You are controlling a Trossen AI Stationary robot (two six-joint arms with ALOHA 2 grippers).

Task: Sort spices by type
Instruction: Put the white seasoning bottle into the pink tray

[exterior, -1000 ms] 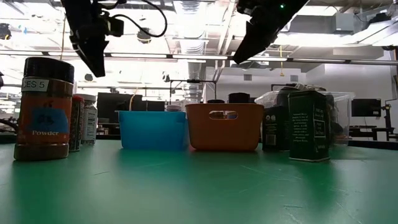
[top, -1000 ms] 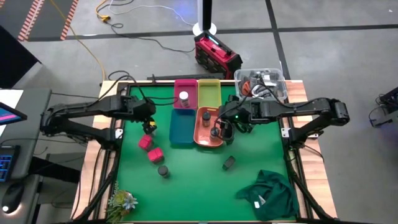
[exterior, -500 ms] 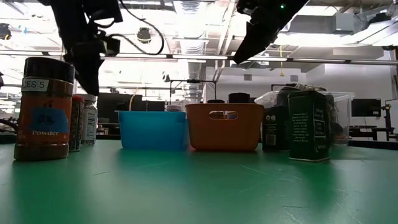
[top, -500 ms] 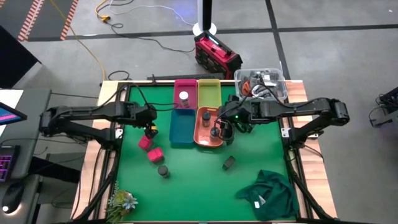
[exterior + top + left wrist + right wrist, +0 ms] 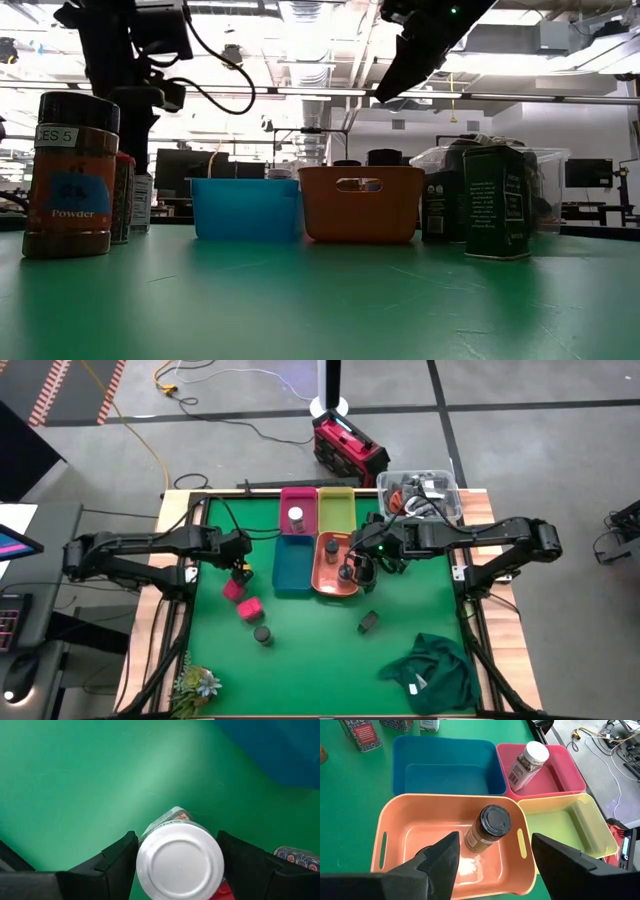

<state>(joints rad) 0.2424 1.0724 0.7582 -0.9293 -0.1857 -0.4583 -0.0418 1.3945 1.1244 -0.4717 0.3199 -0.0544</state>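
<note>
My left gripper (image 5: 177, 851) is open and points down over a white-capped little jar (image 5: 180, 864) that stands on the green mat left of the blue bin (image 5: 293, 566). Its fingers stand on either side of the cap. Two pink-red blocks (image 5: 241, 598), a dark round jar (image 5: 262, 634) and a dark tin (image 5: 368, 622) stand loose on the mat. My right gripper (image 5: 495, 870) hangs open above the orange bin (image 5: 395, 827), which holds a dark-lidded jar (image 5: 487, 827). A white-capped jar (image 5: 526, 764) leans in the pink bin (image 5: 570, 775).
The yellow bin (image 5: 336, 510) stands beside the pink one. A clear box of cables (image 5: 420, 493) stands at the far right corner, a dark green cloth (image 5: 430, 672) lies near the front right, and a flower sprig (image 5: 196, 682) at the front left. Bare mat lies in the middle front.
My left gripper has come down over the white-capped jar, shifting slightly toward the near edge and rolling a little, and stays open. My right gripper has kept still.
</note>
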